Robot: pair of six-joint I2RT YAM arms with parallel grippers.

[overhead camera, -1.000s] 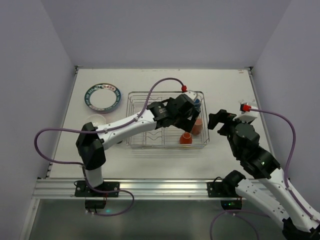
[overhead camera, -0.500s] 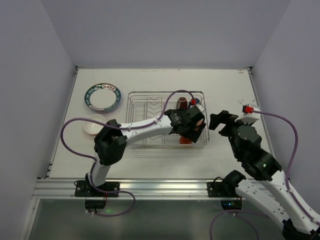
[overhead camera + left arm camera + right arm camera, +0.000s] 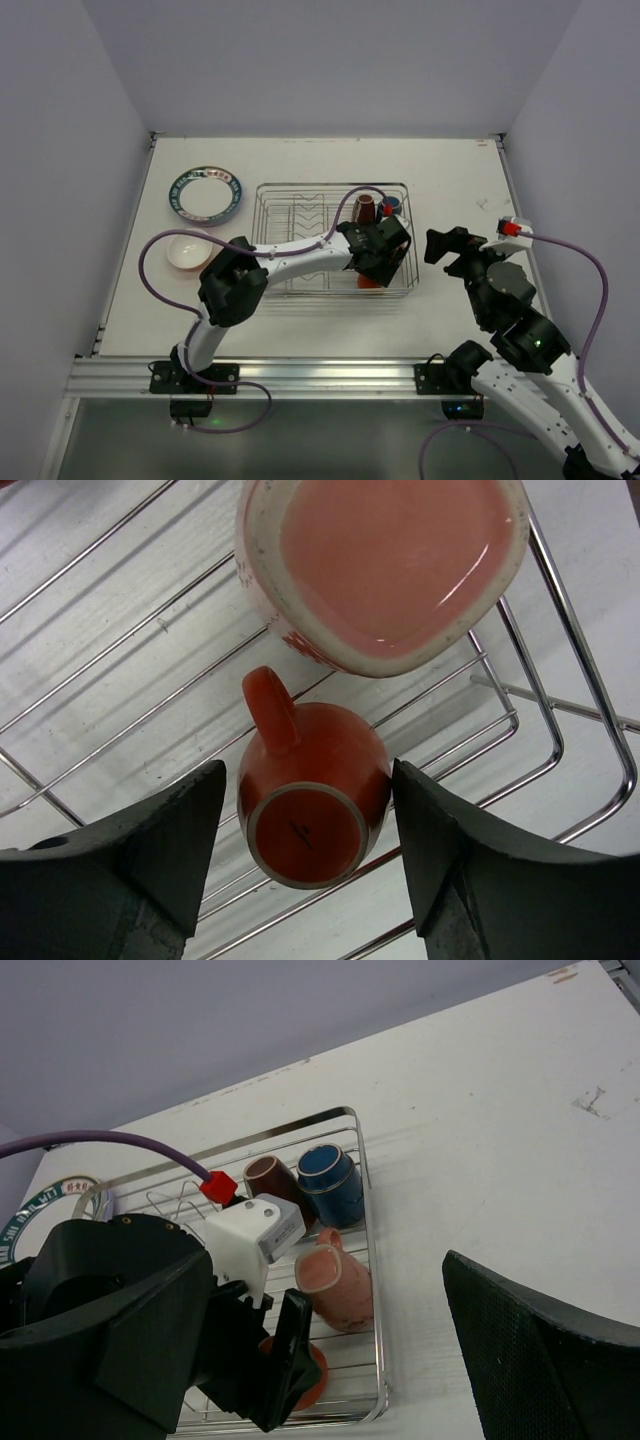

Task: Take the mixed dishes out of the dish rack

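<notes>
The upside-down orange mug point(image 3: 310, 780) in the dish rack point(image 3: 560, 610) is straddled by the left gripper point(image 3: 308, 815), jaws open; the right gripper point(image 3: 447, 246) is held above the counter point(image 3: 460, 190), jaws parted.

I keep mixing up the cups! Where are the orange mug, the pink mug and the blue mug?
orange mug point(image 3: 335, 755): left wrist view, on its rounded side.
pink mug point(image 3: 390, 560): left wrist view, on its flat pink end.
blue mug point(image 3: 338, 1198): right wrist view, on its side wall.
</notes>
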